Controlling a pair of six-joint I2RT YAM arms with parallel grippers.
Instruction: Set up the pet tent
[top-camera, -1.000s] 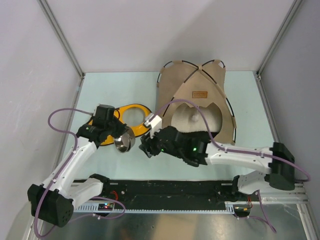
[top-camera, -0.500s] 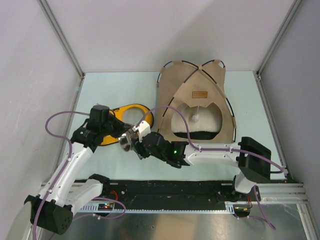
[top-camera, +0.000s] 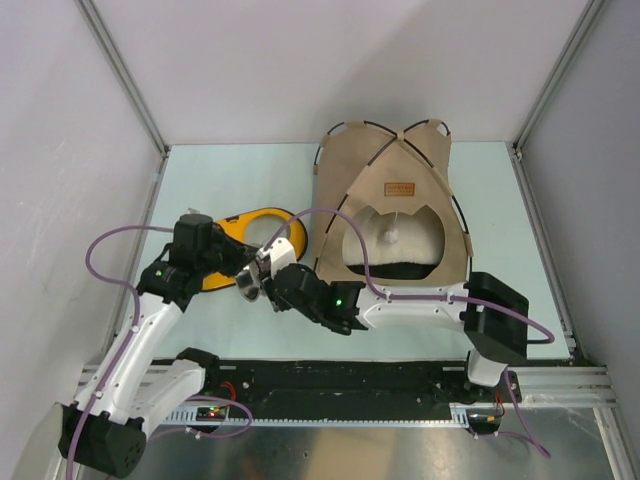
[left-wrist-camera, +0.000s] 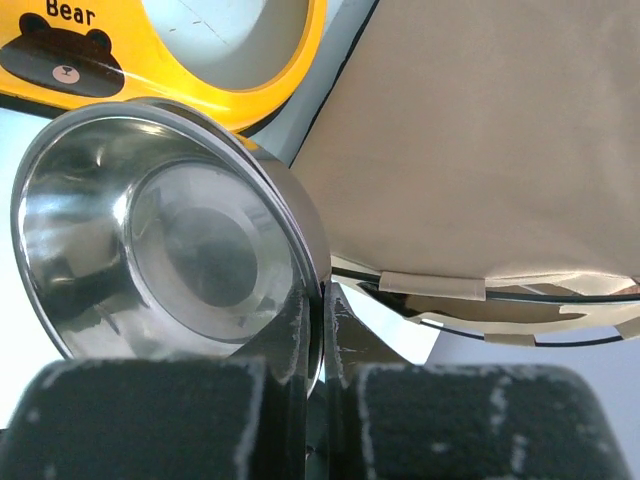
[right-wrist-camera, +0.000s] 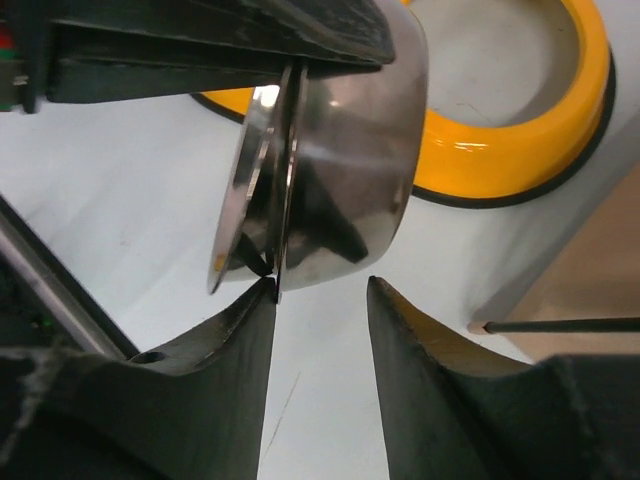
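Gripping the rim of a steel bowl (left-wrist-camera: 170, 240), the left tool (left-wrist-camera: 322, 300) has its jaws closed to the thickness of the bowl wall, one finger inside the rim and one outside. The bowl is tilted on edge, clear of the table (top-camera: 240, 170), just beside the yellow feeder (top-camera: 250, 214).

The right tool (right-wrist-camera: 320, 285) sits just to the right of the bowl with its jaws partly open and nothing clamped between them. One fingertip lies at the bowl rim; whether it touches cannot be told.

The pet tent (top-camera: 395, 180) stands on the far right part of the table, near the feeder's right edge. Its label patch (top-camera: 400, 187) sits above the opening. A pom-pom (top-camera: 393, 233) hangs in front of the cream pillow (top-camera: 415, 245) inside.
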